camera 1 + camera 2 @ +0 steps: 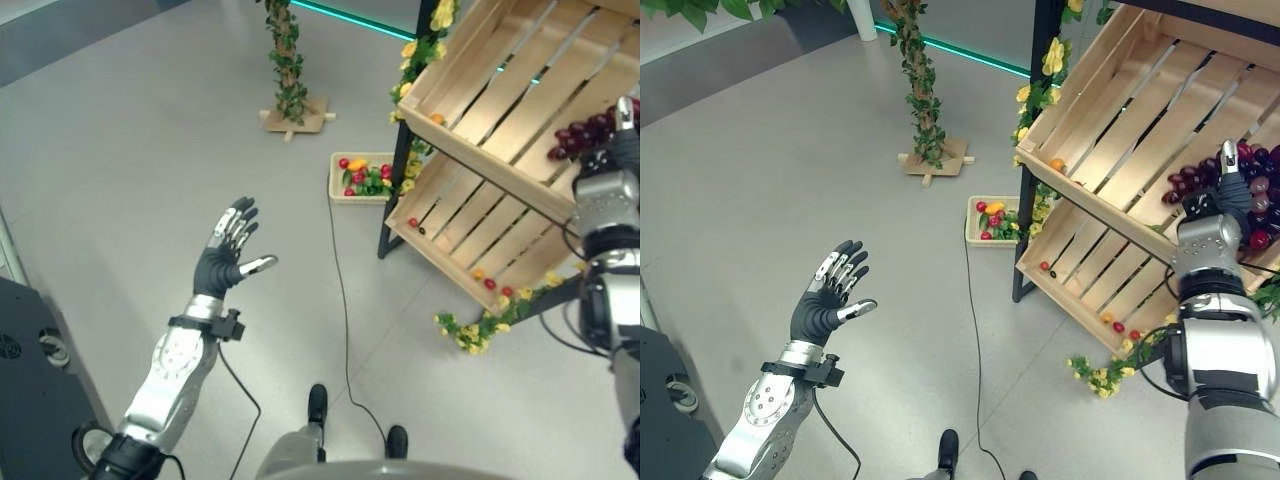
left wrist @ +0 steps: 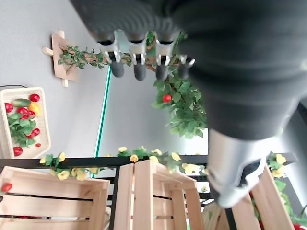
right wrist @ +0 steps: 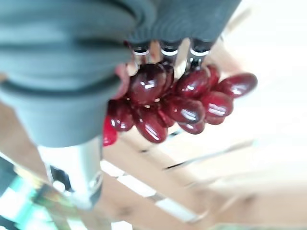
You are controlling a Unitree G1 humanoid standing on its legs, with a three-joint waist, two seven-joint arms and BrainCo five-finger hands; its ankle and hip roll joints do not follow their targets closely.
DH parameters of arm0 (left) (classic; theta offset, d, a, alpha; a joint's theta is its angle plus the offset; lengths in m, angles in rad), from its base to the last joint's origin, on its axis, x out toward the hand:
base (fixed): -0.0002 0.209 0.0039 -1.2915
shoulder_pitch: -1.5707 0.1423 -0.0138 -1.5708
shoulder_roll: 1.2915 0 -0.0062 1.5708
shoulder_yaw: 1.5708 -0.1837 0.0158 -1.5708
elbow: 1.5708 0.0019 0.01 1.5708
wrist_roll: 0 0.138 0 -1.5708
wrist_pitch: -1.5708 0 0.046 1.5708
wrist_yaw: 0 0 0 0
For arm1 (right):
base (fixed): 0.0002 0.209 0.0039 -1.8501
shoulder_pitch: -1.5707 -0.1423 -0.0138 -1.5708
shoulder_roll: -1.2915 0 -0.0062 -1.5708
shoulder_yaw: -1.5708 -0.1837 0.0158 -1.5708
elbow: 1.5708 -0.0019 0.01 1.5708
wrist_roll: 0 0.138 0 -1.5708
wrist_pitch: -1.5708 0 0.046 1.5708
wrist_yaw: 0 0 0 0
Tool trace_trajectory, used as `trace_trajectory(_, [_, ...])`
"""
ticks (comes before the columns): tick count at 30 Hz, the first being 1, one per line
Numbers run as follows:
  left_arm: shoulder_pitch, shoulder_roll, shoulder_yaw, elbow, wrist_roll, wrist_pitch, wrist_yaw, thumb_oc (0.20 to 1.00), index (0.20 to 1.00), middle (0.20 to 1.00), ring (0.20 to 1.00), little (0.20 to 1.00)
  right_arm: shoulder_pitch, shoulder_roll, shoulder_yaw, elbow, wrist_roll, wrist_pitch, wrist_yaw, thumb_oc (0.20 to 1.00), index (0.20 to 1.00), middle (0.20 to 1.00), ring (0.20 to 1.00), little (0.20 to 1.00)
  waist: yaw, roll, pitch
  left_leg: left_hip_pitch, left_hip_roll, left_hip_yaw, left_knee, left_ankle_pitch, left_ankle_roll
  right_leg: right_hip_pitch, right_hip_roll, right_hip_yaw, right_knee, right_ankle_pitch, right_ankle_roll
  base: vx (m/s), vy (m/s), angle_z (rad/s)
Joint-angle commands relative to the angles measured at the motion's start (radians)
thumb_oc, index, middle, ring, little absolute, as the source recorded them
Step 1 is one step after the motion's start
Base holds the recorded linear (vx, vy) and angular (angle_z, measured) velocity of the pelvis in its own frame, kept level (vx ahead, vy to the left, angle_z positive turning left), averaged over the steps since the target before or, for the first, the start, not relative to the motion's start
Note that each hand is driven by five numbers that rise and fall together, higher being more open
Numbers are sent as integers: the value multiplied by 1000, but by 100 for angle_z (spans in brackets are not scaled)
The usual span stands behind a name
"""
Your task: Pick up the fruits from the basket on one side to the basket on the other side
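In the left eye view the left hand point(image 1: 232, 252) hovers over bare floor with fingers spread and nothing in it, while the right hand point(image 1: 622, 130) reaches into the upper wooden crate point(image 1: 500, 110) at a bunch of dark red grapes point(image 1: 585, 133). The right eye view shows a small basket of fruit point(image 1: 992, 221) on the floor beside the rack. The left wrist view confirms straight, empty fingers point(image 2: 139, 69). In the right wrist view the fingers are open over the grapes, which lie just beneath their tips. To do it well, I judge the grip should stay gentle and lift straight up, clear of the crate's rim. No readable writing appears.
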Motion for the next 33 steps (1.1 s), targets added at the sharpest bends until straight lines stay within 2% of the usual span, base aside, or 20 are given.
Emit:
trace_trajectory(1, [-64, -42, 28, -5, -10, -53, 12, 1000, 1000, 1000, 1000, 1000, 35, 71, 34, -237, 27, -186, 29, 1000, 1000, 1000, 1000, 1000, 8, -16, -17, 112, -12, 16, 0, -115, -64, -43, -49, -8, 4, 9, 48, 30, 17, 2])
trace_trajectory(5, [-73, -50, 23, 17, -24, -69, 12, 1000, 1000, 1000, 1000, 1000, 83, 149, 12, -367, 35, -251, 54, 1000, 1000, 1000, 1000, 1000, 12, 5, -25, 120, -19, 6, 0, -114, -63, -29, -53, -16, 4, -1, 44, 0, 0, 0])
trace_trajectory(7, [-75, -52, 20, 24, -28, -72, 11, 1000, 1000, 1000, 1000, 1000, 104, 175, 6, -399, 42, -262, 67, 1000, 1000, 1000, 1000, 1000, 12, 10, -25, 123, -22, 2, 0, -114, -63, -22, -55, -20, 4, -4, 43, 18, -5, 4])
trace_trajectory(12, [-69, -55, 21, 28, -36, -78, 13, 1000, 1000, 1000, 1000, 1000, 129, 193, 2, -432, 41, -280, 63, 1000, 1000, 1000, 1000, 1000, 9, 11, -26, 127, -24, -6, 0, -116, -63, -11, -54, -31, 4, -11, 39, 9, -14, 12])
trace_trajectory(21, [-53, -59, 15, 3, -19, -72, 29, 1000, 1000, 1000, 1000, 1000, 147, 220, 9, -409, 24, -269, 17, 1000, 1000, 1000, 1000, 1000, 4, 1, -28, 138, -20, -6, 0, -129, -58, 0, -52, -32, 4, -15, 38, 5, -2, 1])
trace_trajectory(23, [-47, -57, 13, -1, -12, -70, 34, 1000, 1000, 1000, 1000, 1000, 149, 221, 23, -394, 8, -253, 0, 1000, 1000, 1000, 1000, 1000, 6, -2, -28, 140, -19, -4, 0, -132, -57, 1, -51, -33, 4, -14, 38, 0, 0, 0])
trace_trajectory(26, [-41, -45, 8, -8, 4, -61, 45, 1000, 1000, 1000, 1000, 1000, 135, 203, 74, -299, -78, -199, -91, 1000, 1000, 1000, 1000, 1000, 6, -10, -24, 141, -16, 2, 0, -133, -58, 0, -50, -30, 4, -11, 38, 0, 0, 0])
trace_trajectory(27, [-37, -25, 9, -16, 21, -54, 56, 1000, 1000, 1000, 1000, 1000, 106, 163, 175, -230, -256, -85, -171, 1000, 1000, 1000, 1000, 1000, 5, -20, -20, 146, -13, 9, 0, -139, -61, 2, -48, -25, 4, -12, 38, -29, -14, -4])
trace_trajectory(28, [-38, -28, 12, -18, 22, -53, 57, 1000, 1000, 1000, 1000, 1000, 100, 163, 176, -232, -263, -81, -178, 1000, 1000, 1000, 1000, 1000, 4, -17, -18, 142, -14, 10, 0, -133, -60, -1, -48, -24, 4, -6, 38, -38, -18, -7])
trace_trajectory(29, [-37, -18, 22, -21, 29, -50, 56, 1000, 1000, 1000, 1000, 1000, 88, 141, 240, -214, -354, -7, -187, 1000, 1000, 1000, 1000, 1000, 1, -22, -15, 141, -12, 16, 0, -131, -61, -4, -47, -22, 4, -2, 37, -47, -10, -6])
trace_trajectory(31, [-30, -14, 37, -44, 35, -48, 62, 1000, 1000, 1000, 1000, 1000, 79, 170, 311, -237, -394, 37, -175, 1000, 1000, 1000, 1000, 1000, 0, -31, -10, 140, -8, 24, 0, -131, -62, -10, -46, -18, 4, 3, 36, -19, -9, -2])
trace_trajectory(33, [-27, -20, 41, -52, 32, -44, 66, 1000, 1000, 1000, 1000, 1000, 79, 198, 312, -247, -387, 34, -177, 1000, 1000, 1000, 1000, 1000, 0, -31, -8, 140, -7, 25, 0, -132, -61, -10, -46, -16, 4, 4, 36, -1, -3, -7])
